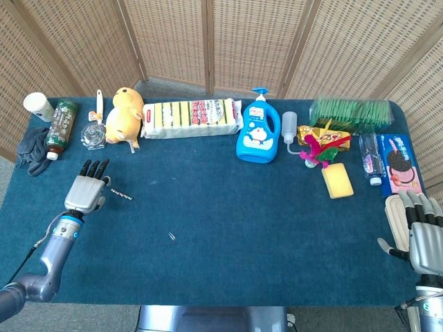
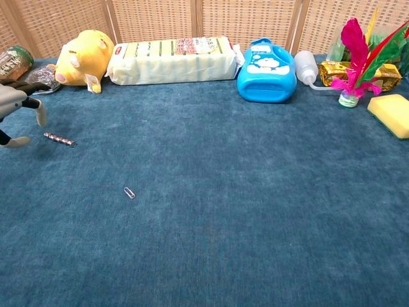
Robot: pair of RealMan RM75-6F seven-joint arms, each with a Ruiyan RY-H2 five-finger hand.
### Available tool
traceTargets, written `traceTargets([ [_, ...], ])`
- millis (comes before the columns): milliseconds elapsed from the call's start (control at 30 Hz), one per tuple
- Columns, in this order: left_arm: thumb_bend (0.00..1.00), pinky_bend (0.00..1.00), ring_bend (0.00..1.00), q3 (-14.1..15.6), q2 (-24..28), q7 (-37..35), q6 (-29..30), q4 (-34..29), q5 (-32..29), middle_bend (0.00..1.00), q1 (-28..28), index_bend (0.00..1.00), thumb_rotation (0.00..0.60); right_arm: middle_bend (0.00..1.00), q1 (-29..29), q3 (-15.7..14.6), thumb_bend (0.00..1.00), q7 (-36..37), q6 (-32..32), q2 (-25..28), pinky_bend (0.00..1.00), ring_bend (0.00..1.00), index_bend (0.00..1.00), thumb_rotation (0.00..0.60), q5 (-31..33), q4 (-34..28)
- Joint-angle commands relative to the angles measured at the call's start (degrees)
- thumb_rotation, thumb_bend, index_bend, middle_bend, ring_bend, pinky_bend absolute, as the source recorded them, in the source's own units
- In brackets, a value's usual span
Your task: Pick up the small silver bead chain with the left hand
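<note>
The small silver bead chain (image 1: 122, 196) lies flat on the blue table cloth at the left, also seen in the chest view as the bead chain (image 2: 59, 139). My left hand (image 1: 88, 188) hovers just to the left of it, fingers spread and pointing away from me, holding nothing; in the chest view the left hand (image 2: 18, 105) shows at the left edge, its fingertips close above the chain's left end. My right hand (image 1: 423, 234) hovers open at the table's right edge, over a white tray.
A paper clip (image 1: 172, 236) lies in the middle left. Along the back stand a yellow plush toy (image 1: 124, 114), a sponge pack (image 1: 192, 117), a blue bottle (image 1: 257, 136), a feather toy (image 1: 317, 149) and a yellow sponge (image 1: 337, 181). A bottle (image 1: 59, 125) and glove (image 1: 31, 149) sit far left.
</note>
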Motion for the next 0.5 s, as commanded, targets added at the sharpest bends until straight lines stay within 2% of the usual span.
traceTargets([
  [33, 0.63, 0.00, 0.00, -0.11, -0.75, 0.35, -0.34, 0.43, -0.62, 0.00, -0.37, 0.38, 0.600, 0.00, -0.01, 0.04, 0.00, 0.18, 0.02, 0.07, 0.00, 0.00, 0.00, 0.562, 0.03, 0.00],
  [500, 0.63, 0.00, 0.00, -0.53, -2.62, 2.47, -0.95, 1.34, -2.94, 0.00, -1.77, 0.42, 0.600, 0.00, 0.03, 0.03, 0.00, 0.82, -0.10, 0.22, 0.00, 0.00, 0.00, 0.573, 0.13, 0.13],
])
